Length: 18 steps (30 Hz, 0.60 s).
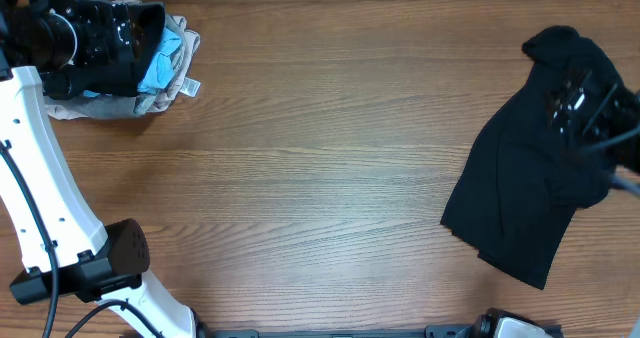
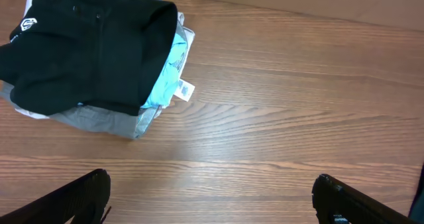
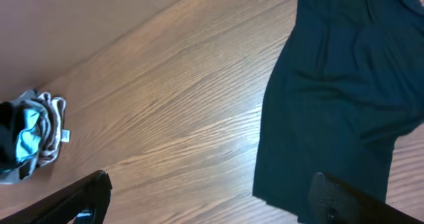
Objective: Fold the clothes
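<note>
Far left first: one pile (image 1: pixel 170 78) of clothes sits in the table's (image 1: pixel 320 128) far-left corner. The left wrist view shows the layers. There's one black garment with a logo (image 2: pixel 86 52) on top, its small white print (image 2: pixel 25 24) near its edge. One light blue piece (image 2: pixel 169 71) peeks out beneath, with a white tag (image 2: pixel 183 89) beside it, and one grey piece (image 2: pixel 106 121) lies at the bottom. Whether more pieces hide inside, I cannot tell.

The left arm (image 1: pixel 40 178) runs up the table's left edge, its white link leaning toward that corner, with the wrist above the pile. The left gripper (image 2: pixel 211 181) has its fingers (image 2: pixel 79 197) spread wide, bare wood between them and the pile just ahead of it.

Across the middle is only wood grain.

On the right lies one loose black garment (image 1: pixel 520 198), rumpled and spread flat near the right edge, well apart from the pile. The right arm's dark wrist hangs over its upper part, hard to pick out against the cloth. The right gripper (image 3: pixel 211 181) is wide apart too, gripping nothing. The garment's lower edge lies toward the table's near side.
</note>
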Tool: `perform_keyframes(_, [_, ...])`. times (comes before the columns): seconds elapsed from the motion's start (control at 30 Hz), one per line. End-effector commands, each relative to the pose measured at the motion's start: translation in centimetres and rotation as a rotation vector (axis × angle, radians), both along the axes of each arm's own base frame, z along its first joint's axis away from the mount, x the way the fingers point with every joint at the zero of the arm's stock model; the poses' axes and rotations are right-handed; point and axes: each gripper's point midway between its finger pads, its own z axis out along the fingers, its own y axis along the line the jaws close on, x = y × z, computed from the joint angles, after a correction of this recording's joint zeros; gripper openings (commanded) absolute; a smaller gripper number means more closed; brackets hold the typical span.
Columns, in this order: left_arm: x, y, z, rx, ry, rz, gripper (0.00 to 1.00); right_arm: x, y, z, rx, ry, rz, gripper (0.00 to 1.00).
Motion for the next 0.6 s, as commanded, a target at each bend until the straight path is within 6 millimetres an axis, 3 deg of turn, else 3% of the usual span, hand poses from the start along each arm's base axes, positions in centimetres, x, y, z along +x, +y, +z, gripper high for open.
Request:
perform_keyframes(0.0, [-0.3,-0.1,0.3,-0.008,-0.003,0.017,1.0,-2.3,2.3,1.8,0.054,-0.053,0.054,1.0])
perform_keyframes(0.17, [-0.3,-0.1,0.3,-0.008,-0.003,0.017,1.0,-4.1,6.6,2.8,0.251,-0.064,0.198,1.0])
perform_keyframes(0.23, [-0.3,-0.1,0.3,-0.008,-0.003,0.017,1.0,-4.0,7.0,3.0,0.276,-0.068,0.217,1.0])
perform_keyframes(0.37, [-0.3,-0.1,0.3,-0.008,-0.003,0.017,1.0,-3.8,6.2,2.5,0.235,-0.054,0.187,1.0])
perform_keyframes(0.57, [-0.3,-0.1,0.3,-0.008,-0.003,0.017,1.0,-4.1,1.9,0.9,0.001,0.0,0.055,1.0])
